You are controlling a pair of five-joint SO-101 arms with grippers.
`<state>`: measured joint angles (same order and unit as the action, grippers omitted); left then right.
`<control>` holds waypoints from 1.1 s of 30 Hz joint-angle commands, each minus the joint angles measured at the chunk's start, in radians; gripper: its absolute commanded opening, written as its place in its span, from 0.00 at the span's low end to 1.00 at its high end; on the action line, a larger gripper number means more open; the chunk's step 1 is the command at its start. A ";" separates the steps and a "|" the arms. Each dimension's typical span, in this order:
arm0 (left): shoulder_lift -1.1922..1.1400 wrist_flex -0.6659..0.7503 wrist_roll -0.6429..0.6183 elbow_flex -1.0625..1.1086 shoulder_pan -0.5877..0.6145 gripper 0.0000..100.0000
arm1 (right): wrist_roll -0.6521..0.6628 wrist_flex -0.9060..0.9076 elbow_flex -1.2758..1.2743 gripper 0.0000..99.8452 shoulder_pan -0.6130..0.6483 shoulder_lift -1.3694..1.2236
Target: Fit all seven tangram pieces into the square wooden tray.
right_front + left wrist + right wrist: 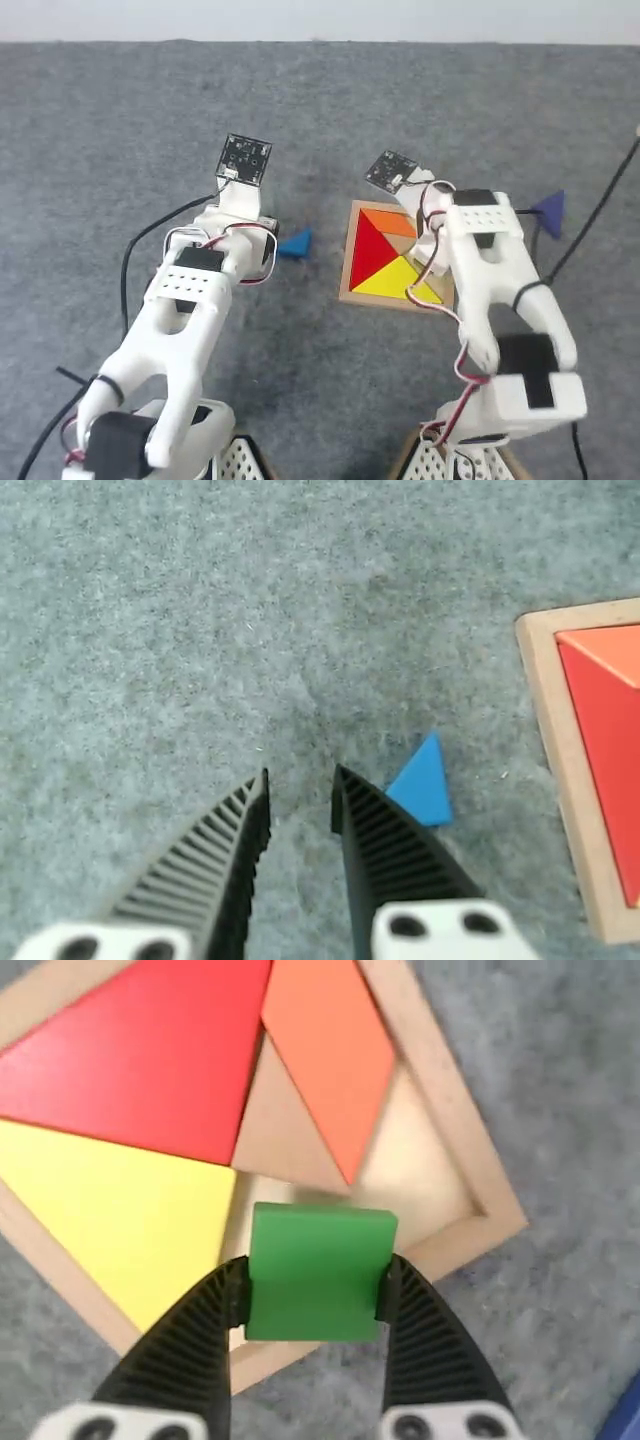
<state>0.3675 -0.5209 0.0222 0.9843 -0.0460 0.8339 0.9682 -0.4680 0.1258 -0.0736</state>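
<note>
Left gripper (300, 776): parted, holding nothing, above the carpet (150, 620).
Light blue triangle (424, 785): on the carpet, 9 o'clock of the tray (548, 730).
Right gripper (314, 1272): clamped on the green square (318, 1260), over the tray's 3 o'clock side.
Tray contents: red triangle (140, 1060), yellow triangle (120, 1220), orange parallelogram (325, 1050), small tan triangle.
Dark blue piece (549, 209): 3 o'clock of the tray.

We find the tray (346, 270) on the surface (150, 130), right of centre. In it, a parallelogram (390, 222) lies at the far side, a left triangle (370, 250) beside it, a near triangle (395, 280) in front, and a small triangle in the middle. The right claw (315, 1270) holds a square (320, 1250) over the tray's right part. A small triangle (296, 243) lies left of the tray, beside the left claw (300, 775). An outer triangle (549, 210) lies to the tray's right.
</note>
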 commanded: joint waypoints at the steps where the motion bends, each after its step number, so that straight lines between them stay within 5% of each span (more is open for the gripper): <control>1: 0.043 0.026 -0.005 -0.005 0.003 0.11 | 0.021 -0.027 0.063 0.02 0.027 -0.025; 7: 0.043 0.026 -0.005 -0.005 0.002 0.11 | 0.044 -0.074 0.060 0.03 0.031 -0.061; 16: 0.043 0.026 -0.005 -0.007 0.002 0.11 | 0.038 -0.012 0.061 0.26 0.088 -0.050; 22: 0.043 0.026 -0.003 -0.007 0.003 0.11 | -0.025 0.005 0.060 0.29 0.131 0.036; 33: 0.043 0.026 -0.003 -0.007 0.003 0.11 | -0.123 -0.010 0.026 0.29 -0.045 0.214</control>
<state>0.3675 -0.5209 0.0222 0.9843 -0.0460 0.7281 0.9636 -0.4572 0.1504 0.0859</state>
